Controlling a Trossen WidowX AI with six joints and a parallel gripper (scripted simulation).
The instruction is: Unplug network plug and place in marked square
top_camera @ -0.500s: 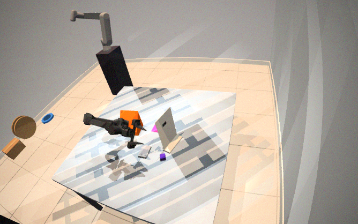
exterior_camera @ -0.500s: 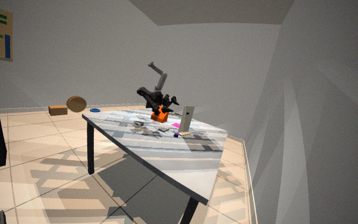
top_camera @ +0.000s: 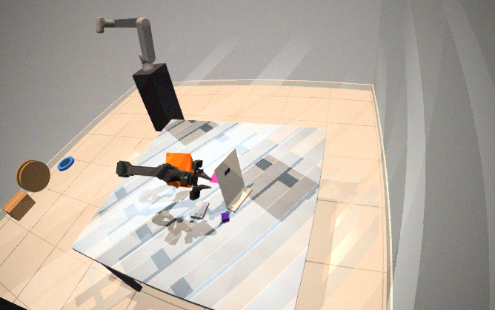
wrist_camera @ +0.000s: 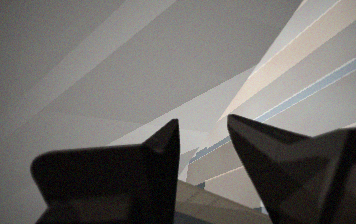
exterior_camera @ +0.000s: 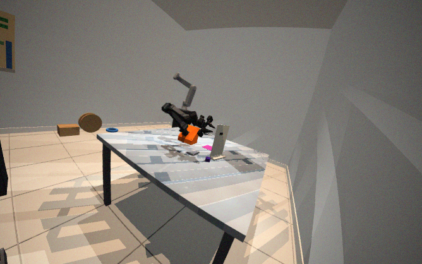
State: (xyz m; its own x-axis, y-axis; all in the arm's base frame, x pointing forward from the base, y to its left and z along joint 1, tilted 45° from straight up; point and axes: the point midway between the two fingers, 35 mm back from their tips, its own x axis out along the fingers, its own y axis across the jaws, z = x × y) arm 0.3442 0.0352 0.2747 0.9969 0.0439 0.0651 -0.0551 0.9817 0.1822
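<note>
The upright panel (top_camera: 234,185) (exterior_camera: 218,145) stands on a pale foot. A small dark shape (top_camera: 227,171) (exterior_camera: 221,133) shows high on its face; I cannot tell whether it is the plug or the socket opening, and the plug's tab cannot be made out. The magenta marked square (top_camera: 213,179) (exterior_camera: 207,147) lies on the table, partly hidden by the panel. My gripper (top_camera: 210,183) (exterior_camera: 214,129) (wrist_camera: 202,123) is partly open, with nothing between its fingertips. It is in the air beside the panel's upper part, with its fingers pointing toward the panel.
An orange block (top_camera: 179,159) (exterior_camera: 188,136) is close to the arm. A small grey box (top_camera: 200,210) (exterior_camera: 192,152) and a purple cube (top_camera: 225,217) (exterior_camera: 208,159) lie on the table near the panel. Another arm (top_camera: 145,38) (exterior_camera: 189,96) stands beyond the table.
</note>
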